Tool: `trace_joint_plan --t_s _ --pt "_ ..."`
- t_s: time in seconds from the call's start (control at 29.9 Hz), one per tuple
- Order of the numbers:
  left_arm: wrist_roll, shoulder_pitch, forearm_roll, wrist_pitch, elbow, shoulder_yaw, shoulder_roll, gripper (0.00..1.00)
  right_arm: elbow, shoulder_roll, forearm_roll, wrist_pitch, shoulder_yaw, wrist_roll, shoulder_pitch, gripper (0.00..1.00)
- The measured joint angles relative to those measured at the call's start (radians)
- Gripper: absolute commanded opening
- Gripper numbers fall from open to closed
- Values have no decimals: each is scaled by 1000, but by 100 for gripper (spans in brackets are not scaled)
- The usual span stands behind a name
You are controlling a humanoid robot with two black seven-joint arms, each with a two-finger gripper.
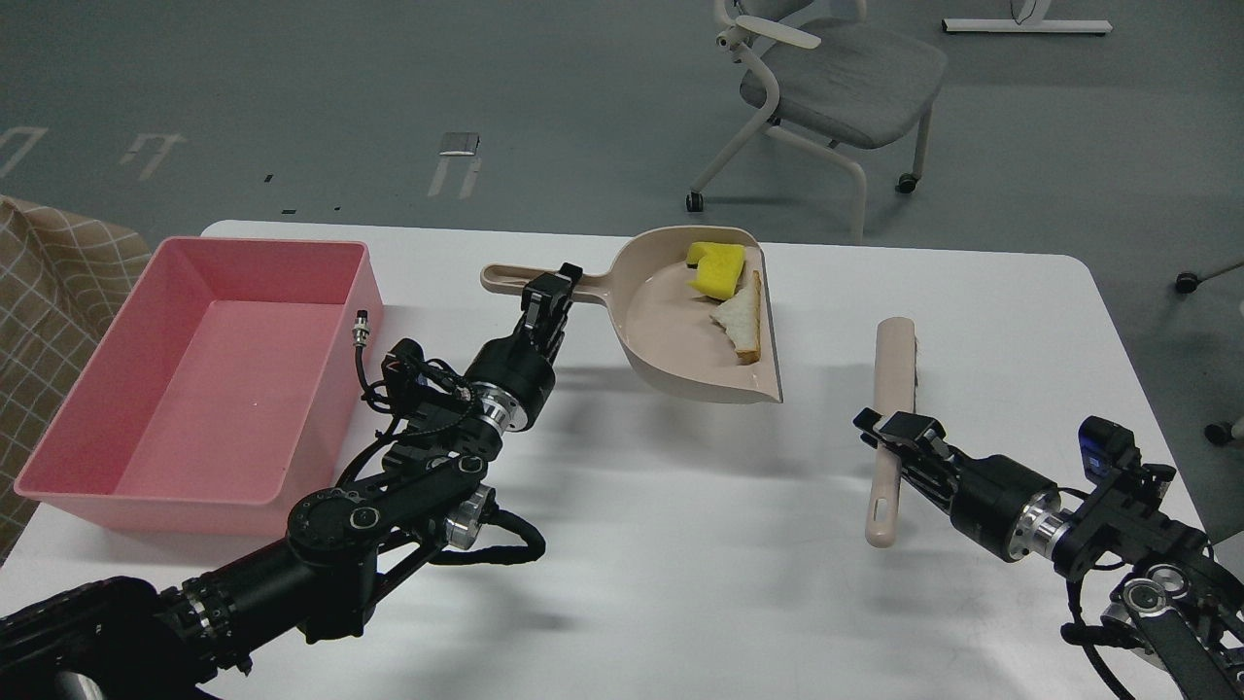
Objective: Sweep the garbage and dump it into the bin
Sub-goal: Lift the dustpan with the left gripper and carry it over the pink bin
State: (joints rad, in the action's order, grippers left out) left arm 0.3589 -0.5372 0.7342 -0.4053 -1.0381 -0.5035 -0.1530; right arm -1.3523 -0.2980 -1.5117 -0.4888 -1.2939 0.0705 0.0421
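Note:
My left gripper [550, 292] is shut on the handle of the beige dustpan [671, 340] and holds it lifted above the white table, behind the middle. In the pan lie the yellow notched sponge block [717, 269] and the triangular half-slice of bread [742, 319], near its right lip. The pink bin [362, 309] stands at the table's left, nothing in it. My right gripper [889, 435] is shut on the handle of the beige brush [896, 360], which rests on the table at the right.
A grey office chair [841, 73] stands on the floor behind the table. A beige checked cloth [49, 292] lies left of the bin. The table's front edge [680, 681] is near my arms.

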Motion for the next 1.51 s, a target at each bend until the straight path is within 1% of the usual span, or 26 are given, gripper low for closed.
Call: trace_joint_plan --t_s 0.33,0.6,0.77,0.94,1.14,1.17,1.3,1.51 --pt "0 -36 -21 7 -1 -4 -5 0 -28 -4 29 0 -34 0 22 25" --pt "0 -66 -48 18 -2 -4 -39 0 -47 -50 76 0 -47 12 81 25" --pt "-14 -99 -85 25 -2 -5 -56 0 -44 -61 86 0 -50 13 101 25" --pt "-17 -116 -123 41 -2 -18 -76 0 -41 -62 87 0 -50 14 103 25" --pt "-17 -112 -128 98 -31 -71 -141 0 -37 -61 87 0 -50 14 104 25" --pt "-17 -108 -128 105 -37 -78 -153 0 -37 -61 87 0 -50 14 104 27" --pt "-17 -91 -128 114 -65 -87 -195 0 -36 -59 87 0 -50 14 104 28" --pt "-16 -78 -129 120 -137 -91 -267 0 -34 -58 86 0 -50 13 114 28"
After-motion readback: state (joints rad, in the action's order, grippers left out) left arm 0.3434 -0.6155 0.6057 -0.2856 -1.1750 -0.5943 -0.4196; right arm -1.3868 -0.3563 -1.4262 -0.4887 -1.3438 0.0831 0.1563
